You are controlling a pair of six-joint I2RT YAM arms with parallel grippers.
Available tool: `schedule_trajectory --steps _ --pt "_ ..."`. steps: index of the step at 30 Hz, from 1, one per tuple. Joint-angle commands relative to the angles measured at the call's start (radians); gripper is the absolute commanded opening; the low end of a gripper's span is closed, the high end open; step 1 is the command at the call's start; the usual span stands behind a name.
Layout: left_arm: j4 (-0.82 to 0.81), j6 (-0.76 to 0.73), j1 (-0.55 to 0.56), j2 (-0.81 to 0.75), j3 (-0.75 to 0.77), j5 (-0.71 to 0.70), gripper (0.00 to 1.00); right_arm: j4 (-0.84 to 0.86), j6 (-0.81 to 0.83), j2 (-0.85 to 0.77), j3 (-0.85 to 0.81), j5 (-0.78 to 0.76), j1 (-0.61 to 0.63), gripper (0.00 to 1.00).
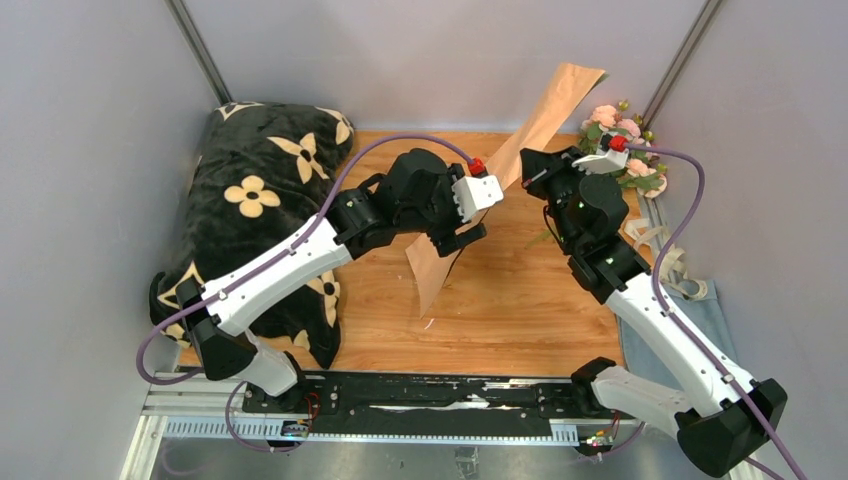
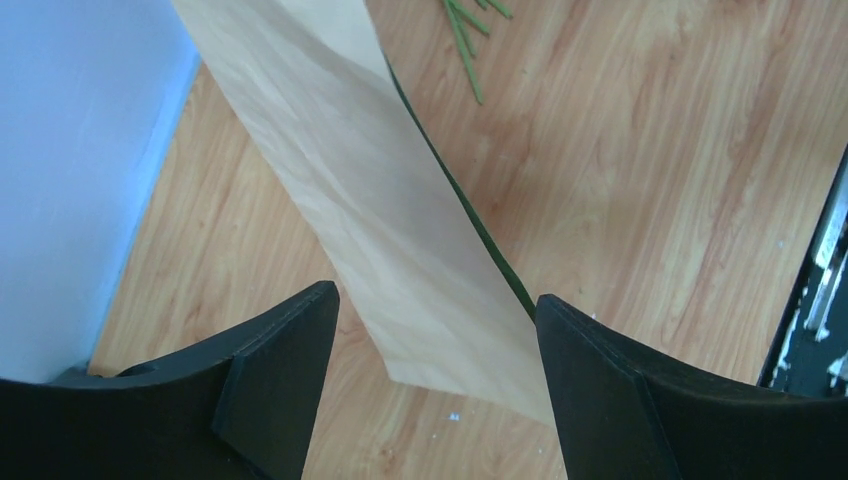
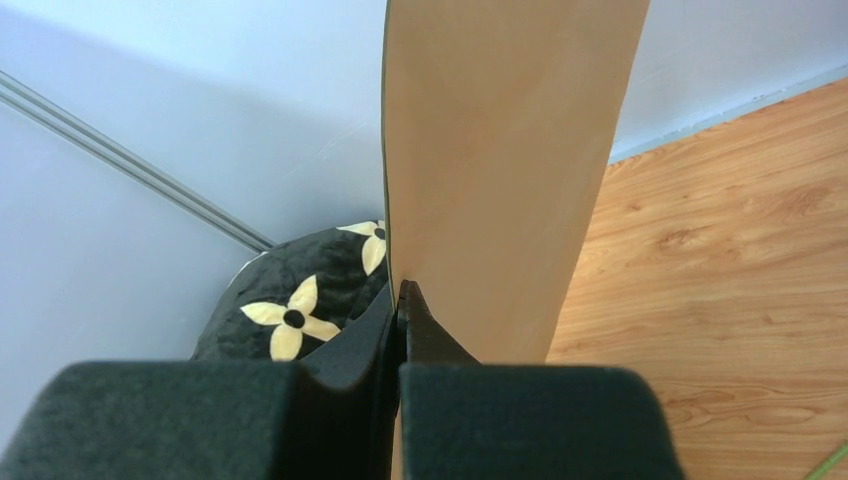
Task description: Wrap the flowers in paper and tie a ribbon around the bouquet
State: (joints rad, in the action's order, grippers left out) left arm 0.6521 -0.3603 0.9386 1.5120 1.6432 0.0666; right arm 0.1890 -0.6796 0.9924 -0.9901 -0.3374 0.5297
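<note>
The paper [image 1: 560,100] is a long peach-tan sheet held slanting up off the wooden table, its lower end [image 1: 432,272] hanging near the middle. My right gripper [image 1: 530,165] is shut on the paper's edge [image 3: 500,150], with the jaws pressed together [image 3: 402,290]. My left gripper [image 1: 455,240] is open over the lower end; the paper [image 2: 380,200] hangs between its spread fingers [image 2: 435,305], its olive green edge [image 2: 480,225] close to the right finger. The pink flowers [image 1: 620,130] lie at the back right, stems [image 2: 465,40] on the table. The cream ribbon [image 1: 665,255] lies beside the right arm.
A black blanket with cream flower shapes [image 1: 255,200] is heaped along the left side. A grey-blue cloth [image 1: 690,330] lies at the right edge under the ribbon. Grey walls close in the table on three sides. The arms' base rail [image 1: 400,395] runs along the near edge.
</note>
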Motion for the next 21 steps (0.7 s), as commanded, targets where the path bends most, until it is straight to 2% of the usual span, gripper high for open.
schedule_trajectory --steps 1,11,14,17,21 --pt "-0.020 -0.046 0.006 -0.058 -0.064 0.022 0.79 0.040 0.019 0.003 -0.042 -0.009 0.014 0.00" --pt "-0.013 0.025 0.006 -0.035 -0.071 -0.057 0.67 0.047 0.020 -0.007 -0.030 0.000 0.015 0.00" --pt "0.013 0.056 0.006 -0.013 -0.049 -0.050 0.71 0.050 0.024 -0.011 -0.028 -0.005 0.015 0.00" --pt "0.025 0.083 0.006 -0.023 -0.032 0.055 0.79 0.051 0.034 -0.007 -0.028 -0.019 0.015 0.00" --pt "-0.070 0.185 0.006 -0.066 -0.079 0.119 0.81 0.063 0.039 0.000 -0.026 -0.024 0.015 0.00"
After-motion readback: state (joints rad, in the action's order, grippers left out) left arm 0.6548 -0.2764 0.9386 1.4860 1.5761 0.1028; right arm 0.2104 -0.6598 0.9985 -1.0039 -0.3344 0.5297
